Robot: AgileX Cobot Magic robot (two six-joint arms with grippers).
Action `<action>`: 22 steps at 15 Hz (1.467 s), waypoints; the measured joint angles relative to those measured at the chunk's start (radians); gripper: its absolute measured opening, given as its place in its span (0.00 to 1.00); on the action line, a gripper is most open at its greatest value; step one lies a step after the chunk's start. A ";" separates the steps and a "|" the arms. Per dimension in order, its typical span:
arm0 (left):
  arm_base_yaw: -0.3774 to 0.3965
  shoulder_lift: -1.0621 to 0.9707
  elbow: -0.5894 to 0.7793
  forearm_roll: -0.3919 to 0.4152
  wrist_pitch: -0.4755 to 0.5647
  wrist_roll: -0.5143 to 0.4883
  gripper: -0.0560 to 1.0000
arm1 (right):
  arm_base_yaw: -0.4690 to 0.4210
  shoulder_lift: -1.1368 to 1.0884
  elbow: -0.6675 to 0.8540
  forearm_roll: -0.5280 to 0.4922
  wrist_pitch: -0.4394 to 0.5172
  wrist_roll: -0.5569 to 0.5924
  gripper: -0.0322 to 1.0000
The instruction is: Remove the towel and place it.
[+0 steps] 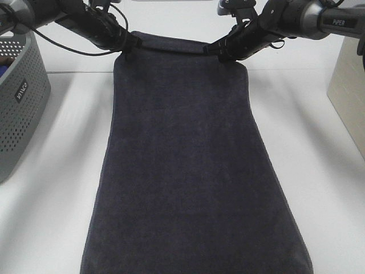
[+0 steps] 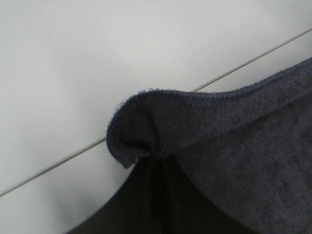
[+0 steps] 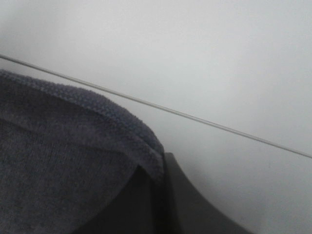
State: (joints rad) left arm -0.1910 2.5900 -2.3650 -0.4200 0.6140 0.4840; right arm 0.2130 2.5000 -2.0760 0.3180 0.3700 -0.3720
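The dark navy-charcoal towel (image 1: 188,165) lies spread lengthwise down the middle of the white table, its near end running out of the exterior high view. My left gripper (image 1: 129,47) is shut on the towel's far left corner (image 2: 134,131), which bunches between the jaws in the left wrist view. My right gripper (image 1: 219,52) is shut on the far right corner (image 3: 122,131). The far hem is stretched between the two grippers and sits slightly raised near the table's far edge.
A grey perforated basket (image 1: 17,108) stands at the left edge of the table. A beige box (image 1: 349,91) stands at the right edge. The white table (image 1: 63,171) shows on both sides of the towel.
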 joint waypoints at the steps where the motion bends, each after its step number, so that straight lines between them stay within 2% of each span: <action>1: -0.003 0.000 0.000 -0.001 -0.012 0.014 0.07 | 0.000 0.000 0.000 0.000 -0.018 0.000 0.04; 13: -0.012 0.092 0.000 -0.005 -0.130 0.038 0.07 | 0.000 0.056 0.000 -0.001 -0.096 0.000 0.04; 15: -0.012 0.118 0.000 -0.007 -0.178 0.038 0.07 | 0.000 0.072 0.003 0.000 -0.148 0.000 0.12; 16: -0.013 0.122 0.000 -0.007 -0.194 0.038 0.08 | 0.000 0.077 0.003 0.000 -0.156 0.000 0.19; 17: -0.013 0.123 0.000 -0.007 -0.209 0.038 0.11 | 0.000 0.080 0.003 0.000 -0.156 0.000 0.29; 18: -0.013 0.123 0.000 -0.007 -0.231 0.038 0.19 | 0.000 0.081 0.004 0.000 -0.157 0.000 0.39; 19: -0.013 0.123 0.000 -0.007 -0.243 0.038 0.25 | 0.000 0.081 0.004 0.000 -0.162 0.000 0.45; 20: -0.013 0.123 0.000 -0.011 -0.255 0.038 0.39 | 0.000 0.081 0.004 0.000 -0.169 0.000 0.53; 22: -0.013 0.123 0.000 -0.021 -0.271 0.038 0.59 | 0.000 0.081 0.005 0.000 -0.169 0.000 0.59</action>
State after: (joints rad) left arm -0.2040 2.7130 -2.3650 -0.4410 0.3430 0.5220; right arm 0.2130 2.5810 -2.0710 0.3180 0.2010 -0.3720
